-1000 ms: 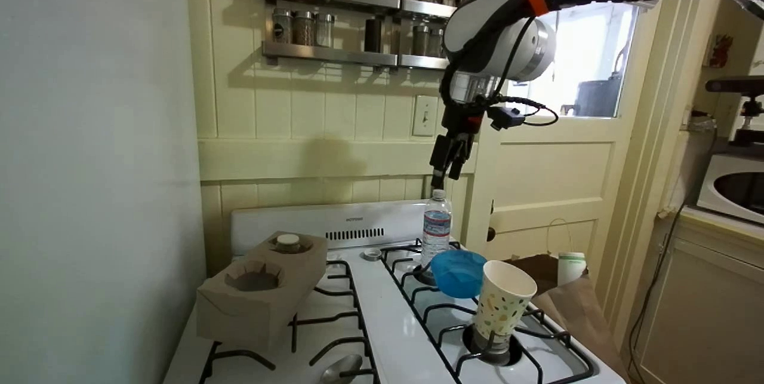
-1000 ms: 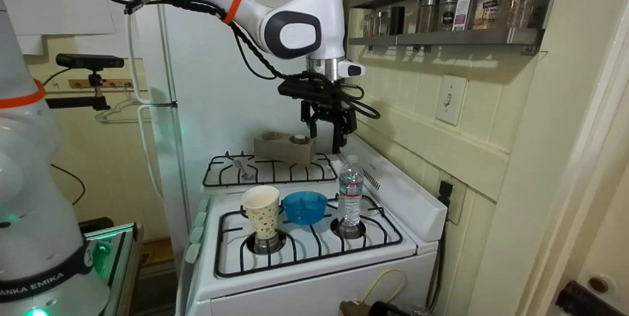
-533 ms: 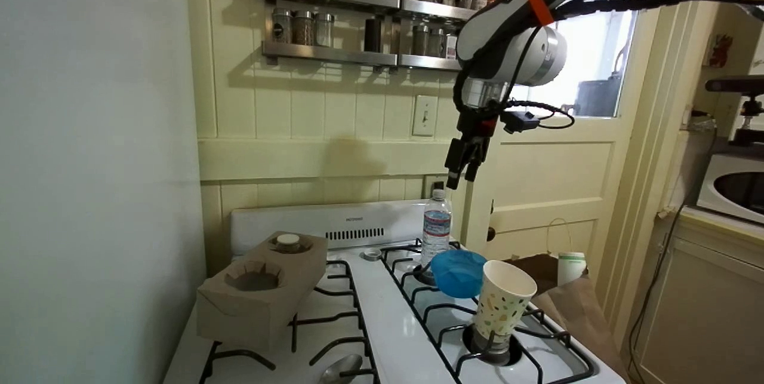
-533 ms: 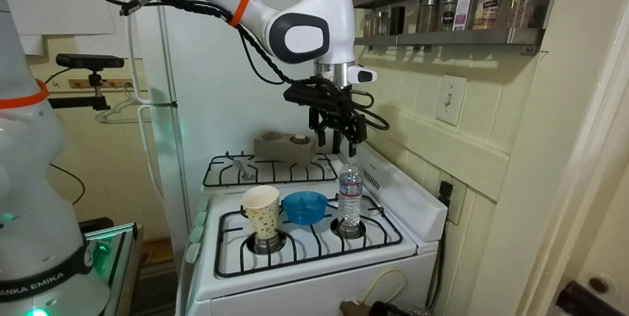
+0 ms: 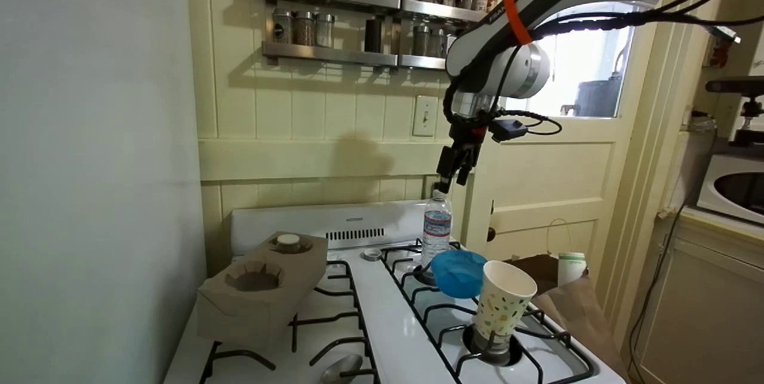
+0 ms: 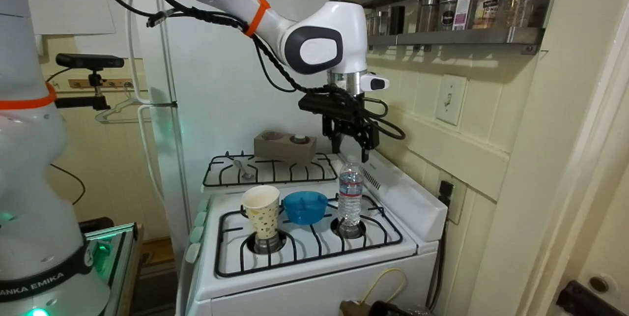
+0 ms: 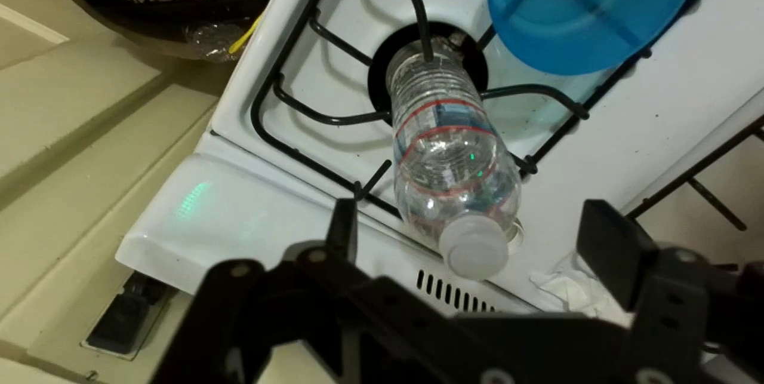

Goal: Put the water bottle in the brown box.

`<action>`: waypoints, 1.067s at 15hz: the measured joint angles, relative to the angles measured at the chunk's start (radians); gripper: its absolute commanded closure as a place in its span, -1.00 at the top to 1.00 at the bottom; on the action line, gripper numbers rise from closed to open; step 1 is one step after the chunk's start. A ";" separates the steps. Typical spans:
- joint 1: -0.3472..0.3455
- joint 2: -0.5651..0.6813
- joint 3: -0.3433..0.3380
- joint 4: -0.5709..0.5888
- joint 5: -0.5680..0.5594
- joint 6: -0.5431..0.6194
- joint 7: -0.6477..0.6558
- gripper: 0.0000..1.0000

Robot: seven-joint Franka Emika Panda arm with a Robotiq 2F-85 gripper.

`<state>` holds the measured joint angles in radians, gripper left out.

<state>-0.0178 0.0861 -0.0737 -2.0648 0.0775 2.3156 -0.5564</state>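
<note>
Clear water bottle | long axis vertical, cap up | end effector wide, empty

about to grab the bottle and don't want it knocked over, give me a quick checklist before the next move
1. Water bottle upright: ok, standing on the stove.
2. Jaws open: ok, wide apart in the wrist view.
3. Jaws down around the bottle's body: not ok, both exterior views show them up by the cap.
4. Blue bowl apart from the bottle: ok, a gap shows in the wrist view.
5. Room in the brown box: ok, a white-topped item sits in one of its two holes, nothing shows in the other.
6. Bottle fits that hole: cannot tell.
</note>
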 measured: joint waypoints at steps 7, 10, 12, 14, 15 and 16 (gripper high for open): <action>0.000 0.072 0.037 0.067 -0.010 -0.004 0.005 0.29; -0.002 0.095 0.042 0.082 -0.020 -0.006 0.012 0.10; -0.002 0.103 0.044 0.092 -0.032 -0.010 0.025 -0.13; -0.003 0.106 0.045 0.103 -0.049 -0.030 0.039 -0.62; -0.003 0.106 0.045 0.109 -0.060 -0.045 0.047 -0.80; -0.004 0.106 0.045 0.117 -0.071 -0.063 0.057 -0.87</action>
<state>-0.0214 0.1916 -0.0292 -1.9479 0.0068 2.2526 -0.4999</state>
